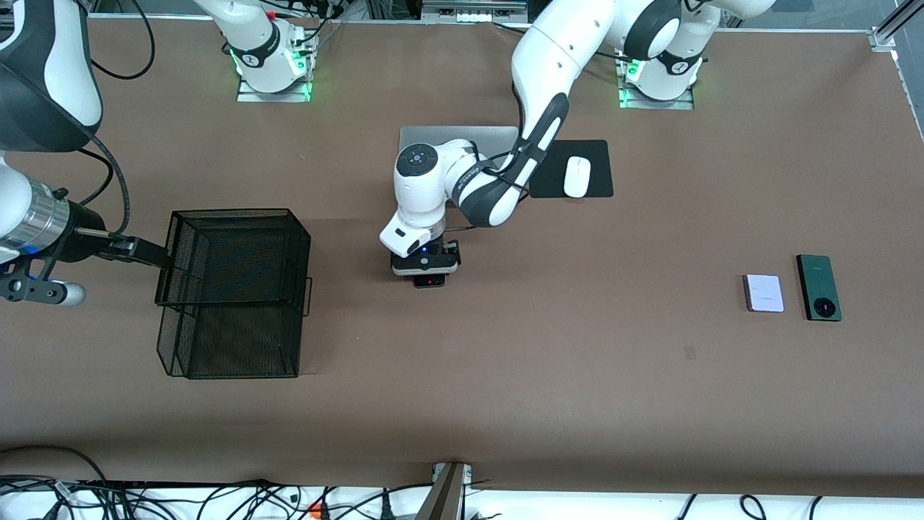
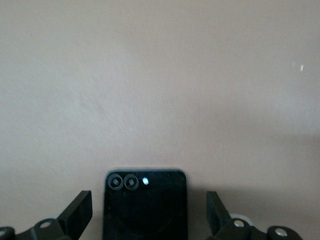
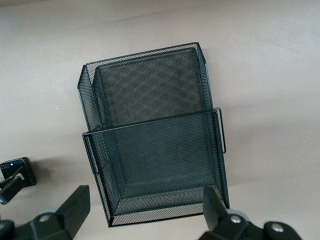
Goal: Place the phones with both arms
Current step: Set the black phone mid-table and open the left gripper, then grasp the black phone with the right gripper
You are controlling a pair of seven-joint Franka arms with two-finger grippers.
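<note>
Left gripper (image 1: pixel 427 276) low over the black flip phone (image 2: pixel 145 205); right gripper (image 3: pixel 142 212) spread wide above the mesh basket (image 1: pixel 232 292).

The left arm reaches from its base over the silver laptop (image 1: pixel 453 137), elbow bent and wrist pointing straight down at mid-table. Its fingers (image 2: pixel 76 212) stand apart with the black phone lying flat between them, a bare gap on each side; in the front view the wrist hides all but one edge of the phone. The right arm enters at its own end of the table, hand pointing straight down, jaws open and empty over the basket's rim. The pale lilac phone (image 1: pixel 764 292) and the dark green phone (image 1: pixel 818 287) lie side by side, just apart, toward the left arm's end, well away from both jaws. A white mouse (image 1: pixel 577 176) sits on its black pad (image 1: pixel 599 155) beside the laptop, which the left arm largely covers.
</note>
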